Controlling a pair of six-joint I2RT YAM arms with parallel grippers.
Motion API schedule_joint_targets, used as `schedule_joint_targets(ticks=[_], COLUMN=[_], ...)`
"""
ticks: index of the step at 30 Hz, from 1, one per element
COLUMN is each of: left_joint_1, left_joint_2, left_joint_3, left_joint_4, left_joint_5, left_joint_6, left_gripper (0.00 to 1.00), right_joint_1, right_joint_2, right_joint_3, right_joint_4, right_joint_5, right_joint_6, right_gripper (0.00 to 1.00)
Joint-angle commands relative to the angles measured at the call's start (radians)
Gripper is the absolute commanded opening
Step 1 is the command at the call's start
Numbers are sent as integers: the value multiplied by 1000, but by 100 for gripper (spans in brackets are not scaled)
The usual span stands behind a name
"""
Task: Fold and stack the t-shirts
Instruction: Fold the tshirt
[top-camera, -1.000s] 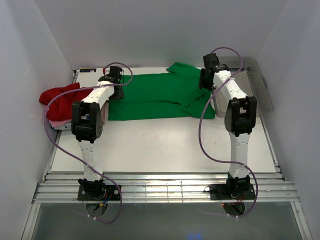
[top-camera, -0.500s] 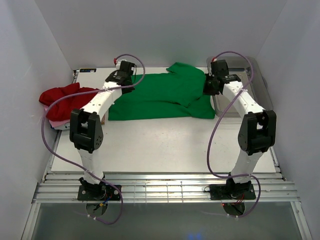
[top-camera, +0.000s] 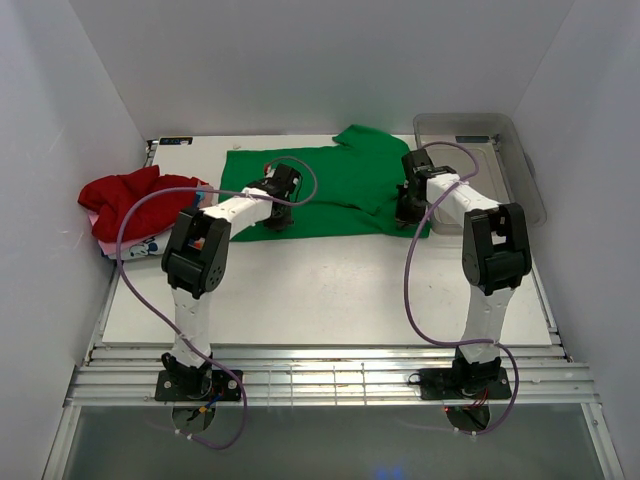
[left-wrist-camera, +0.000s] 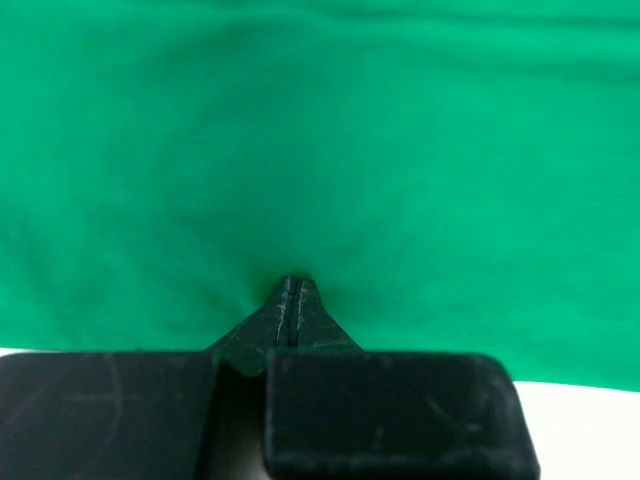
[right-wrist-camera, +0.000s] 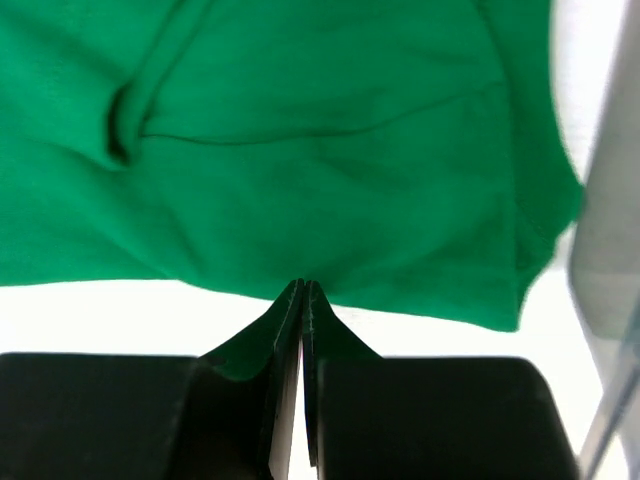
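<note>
Hardly begun, judging by the green t-shirt, folded in half lengthwise across the far half of the surface. Shows the left tool pressed together, tips sunk in a pucker of green cloth just inside the near hem, so apparently pinching it. Shows the right tool pressed together too, at the near hem toward the side of the clear bin; cannot tell whether any cloth sits between its fingers. Reads as the opening of a further fold, taken from the near edge. Left to do: folding the rest of the green one, then the red t-shirt, crumpled in a heap at the left edge, then the pink/white printed t-shirt peeking out beneath it, and finally stacking all three.
</note>
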Motion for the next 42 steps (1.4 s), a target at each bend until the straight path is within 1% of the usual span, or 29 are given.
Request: schedule_joint_targets(ticks=[1,6,9,15,22,26,29,32,33,36,38,39,42], left_joint_1=[8,12,23,41,107,126,130,129,120,89,49,28,3], left_joint_2=[-66,-62,-66,-114,-164,-192,-207,-229,-235,-252,-250,-249,-250], left_joint_3=[-107,-189,-231,-315,-416,-441,-427,-383,-367,-285,-236,-191,-143], left_joint_4=[19,41,51,87,131,145,145,145,145,144,133,127,107], left_joint_5=[-6,-60,-63,-75,-69,-72,-48,18,46,60,68,68,81], left_joint_6=[-4,16,25,61,102,114,116,116,117,137,147,145,127], left_gripper=[0,0,0,0,0,0,0,0,0,0,0,0,0], right_joint_1=[5,5,5,3,-20,-37,-41,-40,-41,-38,-34,-25,-2], right_joint_2=[-13,3,26,69,81,85,73,27,-3,-46,-92,-121,-155], right_joint_3=[-13,4,30,61,59,67,78,75,75,99,110,116,125], right_joint_4=[-49,-94,-121,-157,-157,-166,-176,-149,-143,-146,-147,-140,-123], right_joint_5=[77,163,191,235,265,277,266,225,197,164,145,122,94], right_joint_6=[14,7,-6,-27,-53,-67,-78,-88,-90,-87,-88,-91,-98], right_gripper=[8,8,8,8,8,8,8,8,8,8,8,8,8])
